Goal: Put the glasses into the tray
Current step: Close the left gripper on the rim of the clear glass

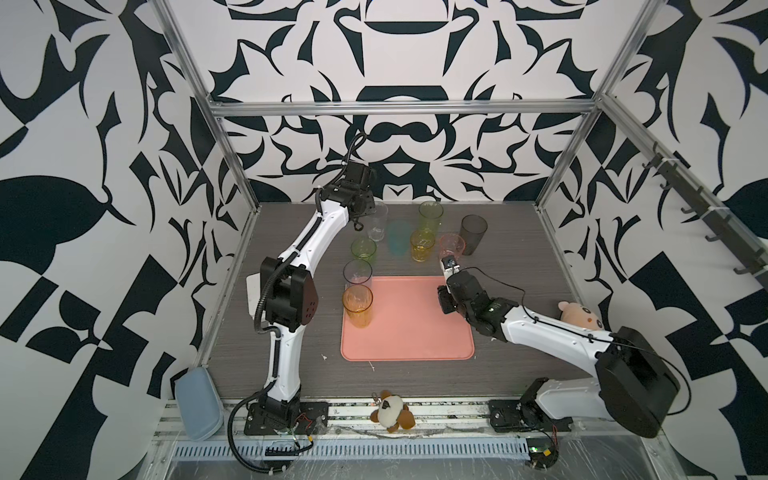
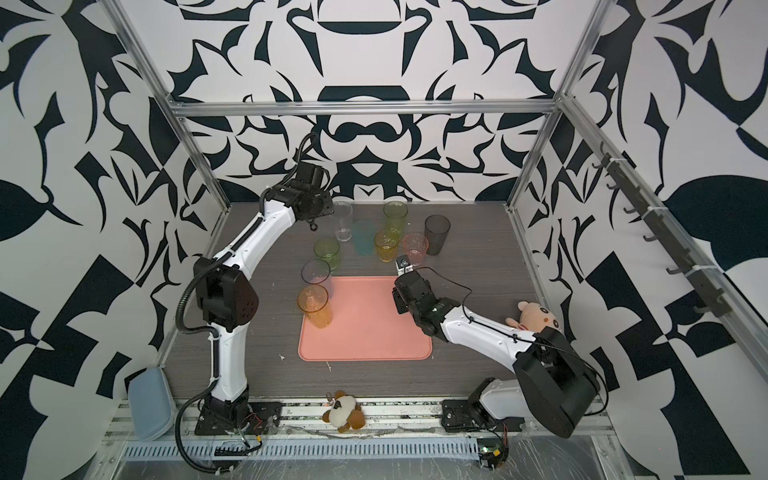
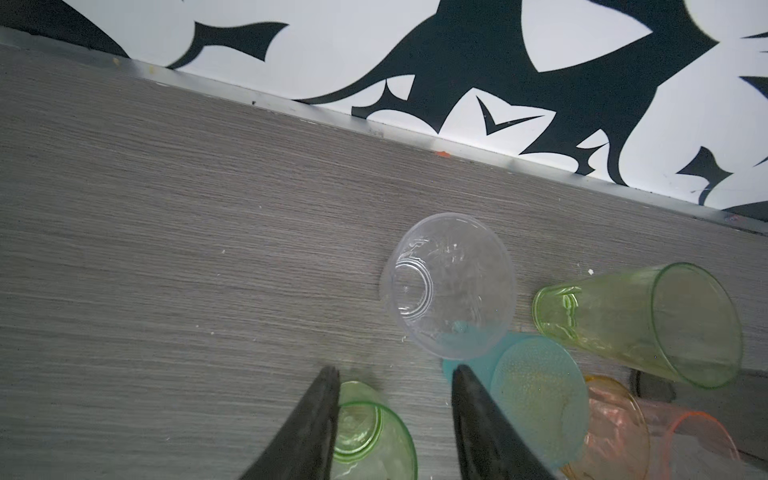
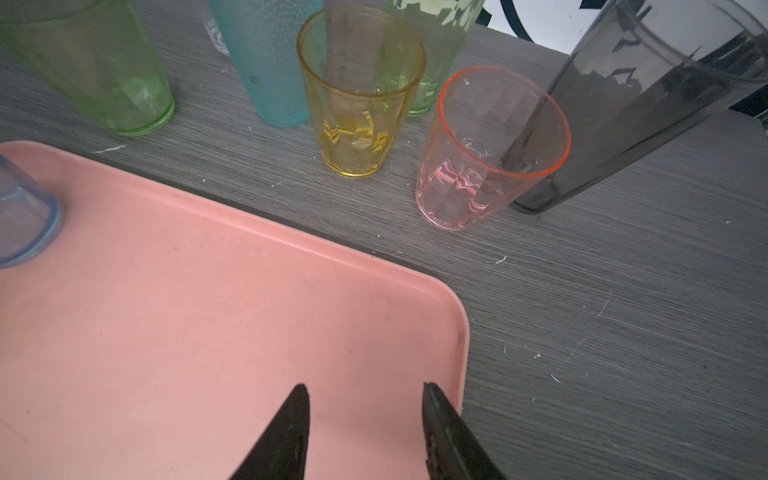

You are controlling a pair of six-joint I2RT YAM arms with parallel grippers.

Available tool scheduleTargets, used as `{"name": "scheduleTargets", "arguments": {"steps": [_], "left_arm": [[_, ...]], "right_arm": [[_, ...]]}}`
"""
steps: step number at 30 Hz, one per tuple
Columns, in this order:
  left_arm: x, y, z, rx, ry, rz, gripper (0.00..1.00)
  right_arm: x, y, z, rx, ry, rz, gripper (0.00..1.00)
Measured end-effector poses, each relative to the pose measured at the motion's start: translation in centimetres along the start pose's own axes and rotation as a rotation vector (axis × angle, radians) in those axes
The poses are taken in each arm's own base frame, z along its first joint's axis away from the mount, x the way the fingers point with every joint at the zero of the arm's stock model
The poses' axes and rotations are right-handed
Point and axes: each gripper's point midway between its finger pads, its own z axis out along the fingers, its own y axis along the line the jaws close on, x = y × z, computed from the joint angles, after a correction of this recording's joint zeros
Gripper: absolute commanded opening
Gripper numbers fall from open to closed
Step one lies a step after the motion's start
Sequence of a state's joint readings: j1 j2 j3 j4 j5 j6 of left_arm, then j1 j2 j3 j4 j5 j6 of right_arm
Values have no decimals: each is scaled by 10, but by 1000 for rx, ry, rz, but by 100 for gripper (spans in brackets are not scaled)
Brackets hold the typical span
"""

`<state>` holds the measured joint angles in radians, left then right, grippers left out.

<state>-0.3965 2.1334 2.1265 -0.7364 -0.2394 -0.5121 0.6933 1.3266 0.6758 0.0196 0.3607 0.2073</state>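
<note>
Counter (image 3: 166, 249) scene: left gripper (image 3: 395, 374) reaches far back beside the clear glass (image 3: 449, 286), parted, apparently empty; right gripper (image 4: 365, 388) tilts down, parted, over the tray (image 4: 166, 332) corner.

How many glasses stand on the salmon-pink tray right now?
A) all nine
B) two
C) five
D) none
B: only the orange tumbler and the blue tumbler stand on the tray, along its left edge in both top views. The other seven stand on the table beyond it.
</note>
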Motion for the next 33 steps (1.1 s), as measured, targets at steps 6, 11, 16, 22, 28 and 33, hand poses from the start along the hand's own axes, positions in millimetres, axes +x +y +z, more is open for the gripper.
{"name": "scheduleTargets", "arguments": {"steps": [6,11,16,22,28,33], "left_arm": [[4,10,23,21,50,-90,55],[1,16,43,36,72,-138,57],[-2,11,53,55,78,-143,57],[-6,1,56,84,79,-144,57],[-3,0,68,80,93,-150,54],[5,3,76,66,117,-158,49]], "right_arm": [[0,0,0,0,0,0,48],[0,0,0,0,0,0,48],[0,0,0,0,0,0,48],[0,0,0,2,0,-1,48],[0,-1,0,4,0,-1,48],[0,-1,0,4,0,-1,48]]}}
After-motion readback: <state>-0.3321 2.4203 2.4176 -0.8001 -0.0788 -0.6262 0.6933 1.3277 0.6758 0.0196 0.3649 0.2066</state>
